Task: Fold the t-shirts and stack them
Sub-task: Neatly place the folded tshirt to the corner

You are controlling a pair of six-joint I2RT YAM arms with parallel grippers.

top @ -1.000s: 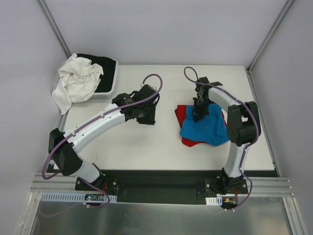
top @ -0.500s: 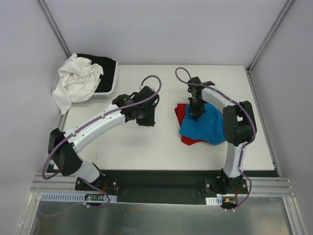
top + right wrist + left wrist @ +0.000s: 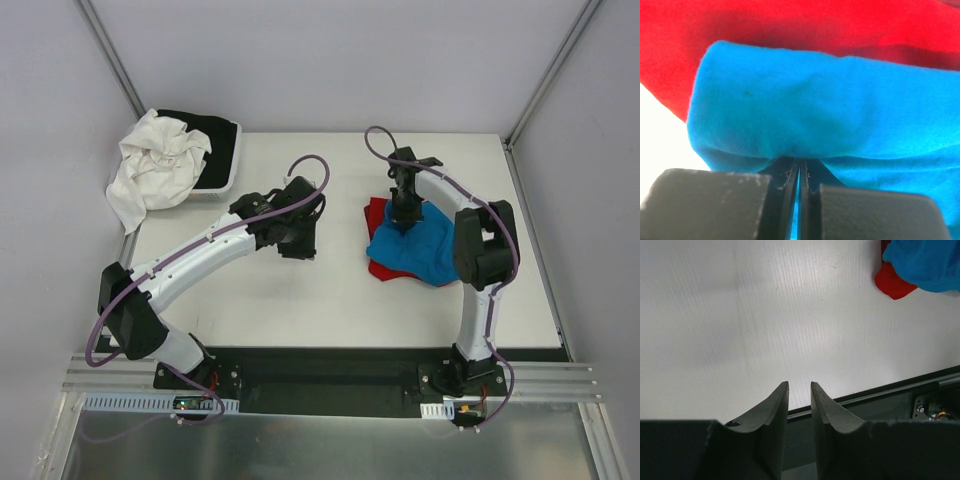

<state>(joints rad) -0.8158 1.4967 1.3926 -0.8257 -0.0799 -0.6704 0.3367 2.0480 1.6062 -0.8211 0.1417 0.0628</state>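
The turquoise-blue t-shirt [image 3: 422,255] lies bunched on top of the red t-shirt [image 3: 377,214] on the right half of the table. My right gripper [image 3: 402,221] is shut on a fold at the blue shirt's far left edge. In the right wrist view the blue cloth [image 3: 815,100] bulges over the gripper [image 3: 799,163], with the red shirt [image 3: 790,25] beyond it. My left gripper [image 3: 298,244] hovers over bare table left of the shirts. Its fingers [image 3: 778,400] stand a little apart and hold nothing; both shirts show at that view's top right, blue [image 3: 930,265] and red [image 3: 892,282].
A white tray [image 3: 231,172] at the back left corner holds a crumpled white cloth [image 3: 155,165] spilling over its edge and a black cloth [image 3: 205,125]. The table's front edge with a black rail [image 3: 920,382] shows in the left wrist view.
My right gripper has moved toward the back, pulling the blue shirt's edge with it over the red shirt. The left arm has not moved.
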